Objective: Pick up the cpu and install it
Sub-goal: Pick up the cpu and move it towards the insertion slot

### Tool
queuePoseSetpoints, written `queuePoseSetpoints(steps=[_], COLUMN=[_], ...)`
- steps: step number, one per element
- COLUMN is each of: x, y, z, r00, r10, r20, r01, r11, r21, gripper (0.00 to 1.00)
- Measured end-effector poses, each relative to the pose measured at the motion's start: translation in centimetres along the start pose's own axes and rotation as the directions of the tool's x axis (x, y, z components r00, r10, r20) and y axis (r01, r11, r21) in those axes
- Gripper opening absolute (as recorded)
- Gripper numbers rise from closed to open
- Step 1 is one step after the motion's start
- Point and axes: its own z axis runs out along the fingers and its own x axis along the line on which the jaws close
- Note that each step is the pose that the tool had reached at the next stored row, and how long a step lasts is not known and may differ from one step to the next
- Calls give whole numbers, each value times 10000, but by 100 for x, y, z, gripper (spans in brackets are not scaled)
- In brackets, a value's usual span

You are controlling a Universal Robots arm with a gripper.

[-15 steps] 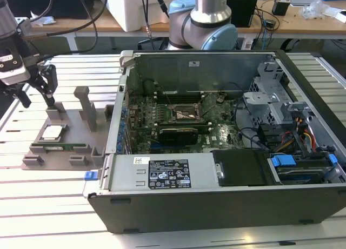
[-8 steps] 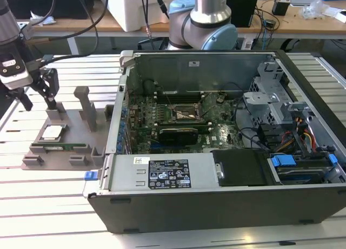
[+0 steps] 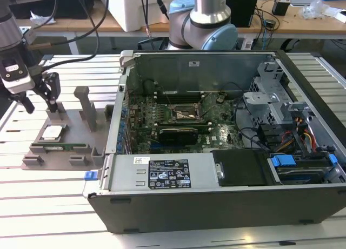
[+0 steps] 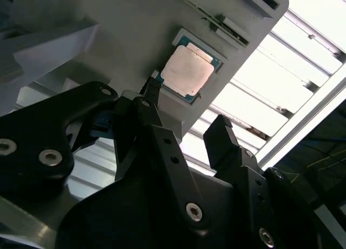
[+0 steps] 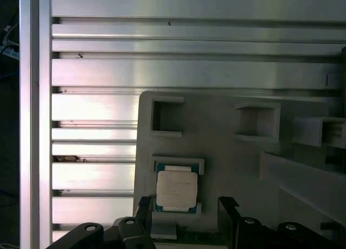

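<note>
Two black fingers (image 5: 230, 211) of the gripper (image 5: 186, 214) stand spread wide with nothing between them. In both wrist views they hang just over the cpu (image 5: 176, 188), one finger to each side and neither closed on it. The cpu (image 4: 187, 71) lies flat, silvery top up, in a square pocket of a grey fixture block (image 5: 227, 162). Past the pocket the block has two square recesses (image 5: 167, 116), and beyond it runs the ribbed aluminium tabletop (image 5: 189, 71).

In the exterior view the gripper (image 3: 39, 107) is in the upper left of the frame, above the fixture block (image 3: 75, 134). The cpu (image 3: 52, 133) sits on the block's left part. A green memory stick (image 3: 59, 147) lies along the block's near edge, and two upright grey posts (image 3: 86, 106) rise from it. Toward the exterior view's right, an open computer case (image 3: 216, 206) rests on the tabletop (image 3: 48, 206), well apart from the cpu. Inside it the motherboard (image 3: 227, 135) lies flat with its black-framed socket (image 3: 181, 113) near the middle. Behind the case stands the arm's grey and blue base (image 3: 203, 22).
</note>
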Motion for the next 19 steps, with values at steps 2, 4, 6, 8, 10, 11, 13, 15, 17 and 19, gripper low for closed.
queuePoseSetpoints(steps=[2,4,6,8,10,11,13,15,17,19], x=[1,1,1,2,2,2,2,3,3,3], y=[0,1,1,1,1,1,1,2,2,2], z=[23,44,60,79,97,105,120,141,155,175], r00=[10000,10000,10000,10000,10000,10000,10000,10000,10000,10000], r10=[0,1,0,0,1,0,0,0,0,0], r20=[0,0,-1,-1,0,-1,0,0,0,0], r01=[0,-1,0,0,-1,0,0,0,0,0], r11=[10000,10000,10000,10000,10000,10000,10000,10000,10000,10000], r21=[0,0,0,0,0,0,0,0,0,0], gripper=[60,60,60,60,60,60,60,60,60,60])
